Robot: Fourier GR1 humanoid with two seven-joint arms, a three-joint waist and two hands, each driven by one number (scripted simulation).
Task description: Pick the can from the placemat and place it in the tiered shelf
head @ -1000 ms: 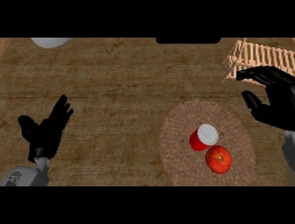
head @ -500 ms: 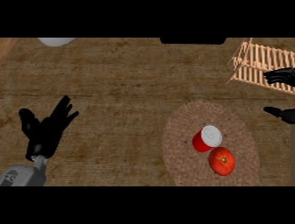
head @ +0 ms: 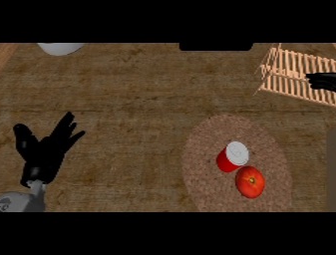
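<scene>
Head view, looking down on your counter. Your left hand rests near the front left corner, fingers up and spread. Your right hand shows only at the right edge, fingers and thumb wide apart, holding nothing, fingertips over the shelf at the back right. The can sits on the placemat, front right, just beside a tomato.

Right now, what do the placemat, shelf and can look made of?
The placemat looks like woven fibre, matte: concentric braided rings. The tiered shelf seems pale bare wood: thin slats. The can is probably metal: red wall, pale grey lid.
</scene>
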